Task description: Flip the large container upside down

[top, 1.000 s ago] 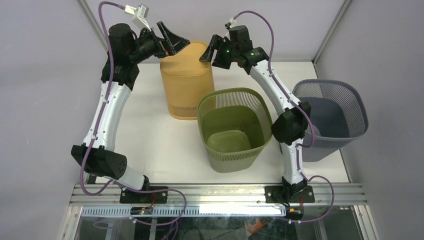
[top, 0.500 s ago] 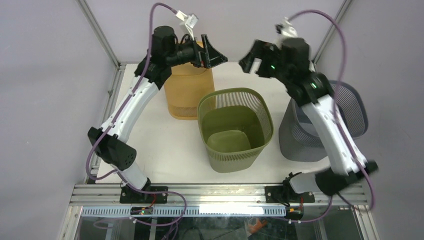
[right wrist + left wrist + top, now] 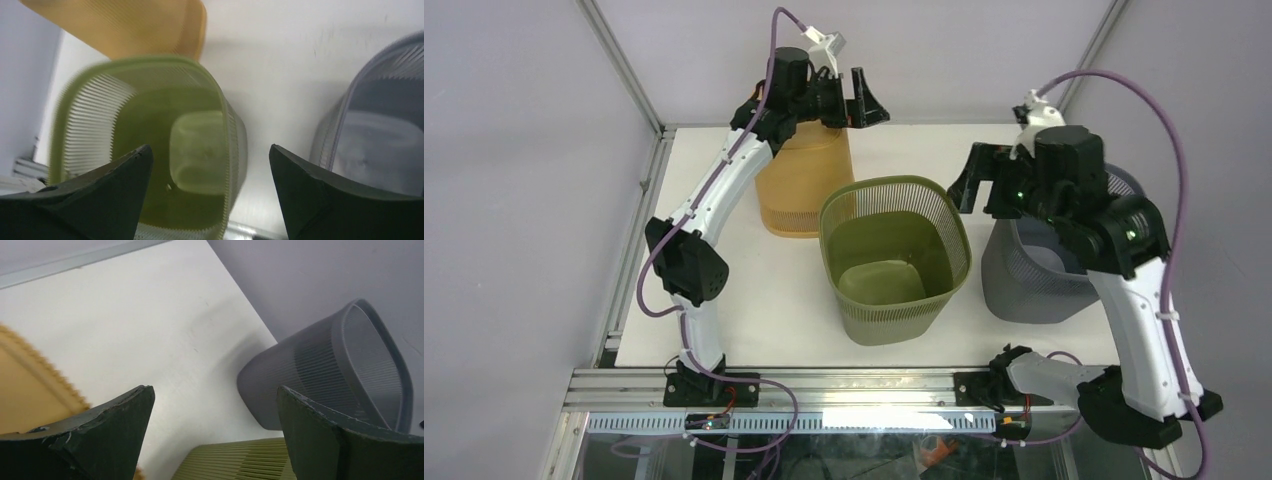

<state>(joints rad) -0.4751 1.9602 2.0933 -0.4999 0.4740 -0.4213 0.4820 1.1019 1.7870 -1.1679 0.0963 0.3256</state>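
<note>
Starting close in at six o'clock: my two bases are bolted at the near edge, and the table (image 3: 754, 290) runs away from them. Dead centre stands the green basket (image 3: 894, 255), upright with its mouth open to the ceiling. My right wrist camera looks straight down into it. Over at three o'clock the grey basket (image 3: 1034, 285) sits at the table's edge and stands upright, mouth up.

My right claw (image 3: 977, 183) hangs high over the gap between those two. Its fingers are spread wide, gripping nothing and touching neither basket. I read that as a claw still on the move, not a settled pose.

Now to twelve o'clock and the orange container (image 3: 804, 185). It's about as tall as the other two, but I take it as the large one. Its closed base faces up and its mesh band sits down at the table, so it reads as mouth-down already. It stands just behind the green basket; whether they touch, I cannot tell.

Farthest out, my left claw (image 3: 869, 100) hovers above the container's top, on its one o'clock side. It is released, fingers wide, nothing between them. The left wrist view catches only a sliver of orange under one finger.

My call: the flip looks done. The thing to mind is drawing both arms home without clipping that light, tall container.
</note>
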